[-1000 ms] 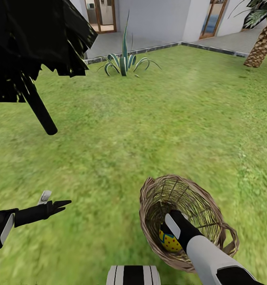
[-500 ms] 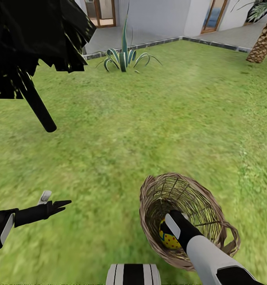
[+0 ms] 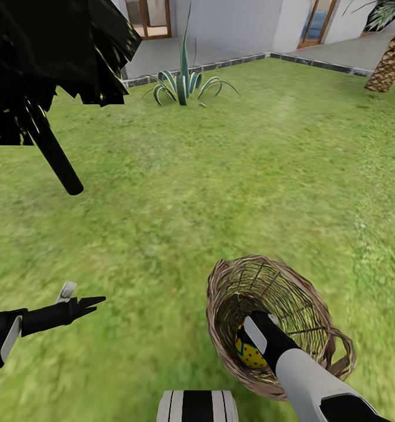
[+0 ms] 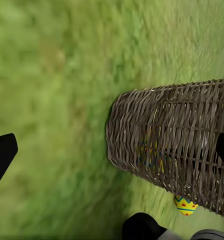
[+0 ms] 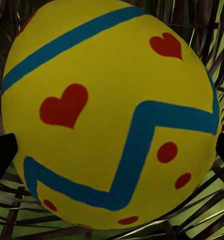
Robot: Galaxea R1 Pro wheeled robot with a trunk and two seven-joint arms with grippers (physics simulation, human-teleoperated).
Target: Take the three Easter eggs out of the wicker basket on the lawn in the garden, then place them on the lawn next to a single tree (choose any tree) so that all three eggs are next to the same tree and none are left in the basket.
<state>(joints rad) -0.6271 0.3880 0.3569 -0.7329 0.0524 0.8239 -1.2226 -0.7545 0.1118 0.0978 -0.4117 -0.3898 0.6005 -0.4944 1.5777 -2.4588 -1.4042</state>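
Nothing has shifted: right claw (image 3: 257, 341) sits deep in the wicker basket (image 3: 315, 305), fingers apart flanking an Easter egg (image 5: 112, 112); closing comes next. Left claw (image 3: 83, 303) spread, idle.

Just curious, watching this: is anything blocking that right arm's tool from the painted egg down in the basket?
Nothing visible. The right tool is already inside the wicker basket, and the Easter egg sits directly before it, between its fingertips. Whether it is gripped yet is unclear.
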